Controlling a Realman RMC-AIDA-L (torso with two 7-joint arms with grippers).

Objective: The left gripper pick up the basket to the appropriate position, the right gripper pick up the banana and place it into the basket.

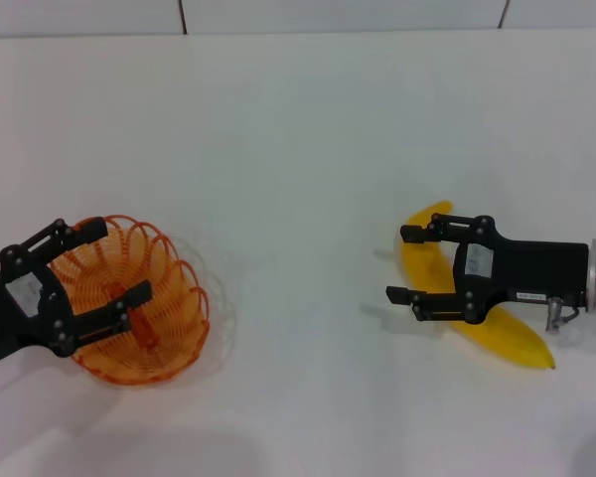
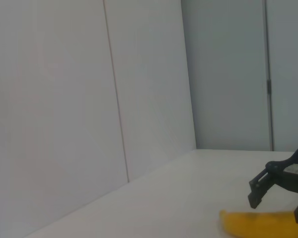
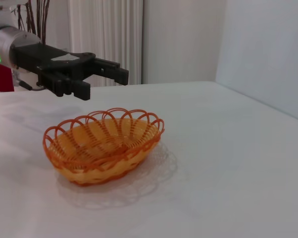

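The orange wire basket (image 1: 169,323) sits on the white table at the near left; it also shows in the right wrist view (image 3: 104,148). My left gripper (image 1: 104,263) hovers open just above its left part, apart from the rim, as the right wrist view (image 3: 104,83) shows. The yellow banana (image 1: 502,338) lies on the table at the right. My right gripper (image 1: 405,264) is open, low over the banana's curved upper half, both fingers reaching across above it. The left wrist view shows the banana (image 2: 258,224) and the right gripper (image 2: 278,208) over it.
The white table (image 1: 298,149) stretches between basket and banana with nothing on it. A pale wall with panel seams runs along the table's far edge (image 1: 278,32). A curtain and a red object stand beyond the table in the right wrist view.
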